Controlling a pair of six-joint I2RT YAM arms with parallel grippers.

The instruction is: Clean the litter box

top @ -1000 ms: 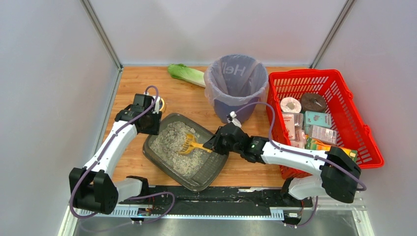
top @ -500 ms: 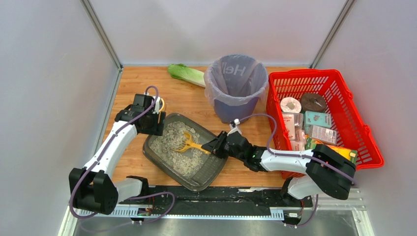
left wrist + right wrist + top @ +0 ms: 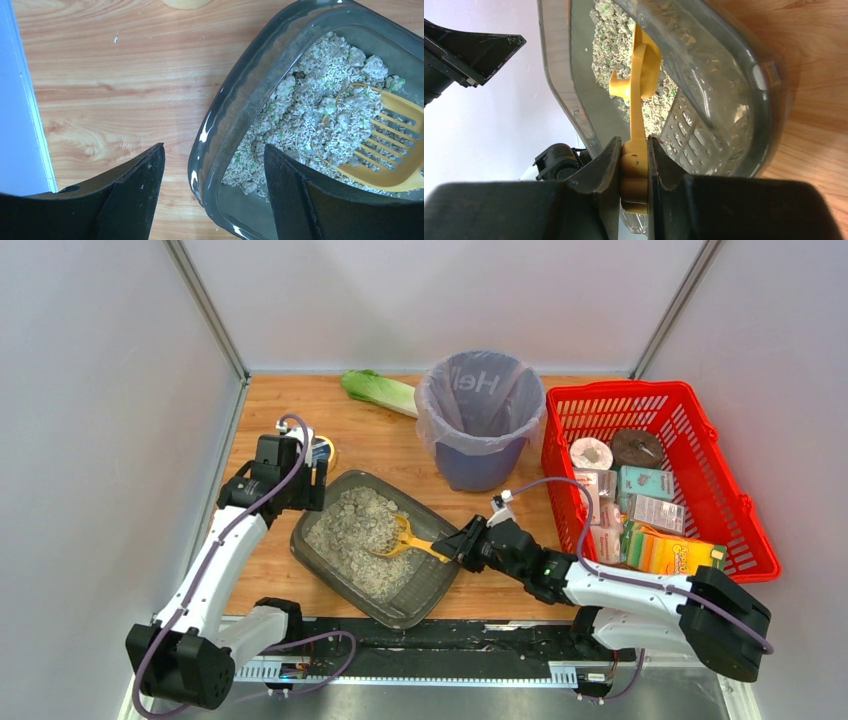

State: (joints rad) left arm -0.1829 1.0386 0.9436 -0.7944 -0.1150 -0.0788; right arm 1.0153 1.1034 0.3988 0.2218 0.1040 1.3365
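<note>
The left gripper is hanging with jaws spread wide, gripping nothing, over the far-left rim of the litter box. The box is sitting toward the table's near-left corner. The right gripper is pinching the yellow scoop by its handle, the blade lying in the litter.

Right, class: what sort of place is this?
Likely a robot test cell staged as a home chore corner: plain pale walls enclose a wooden table carrying a litter box and bag-lined bin.
</note>
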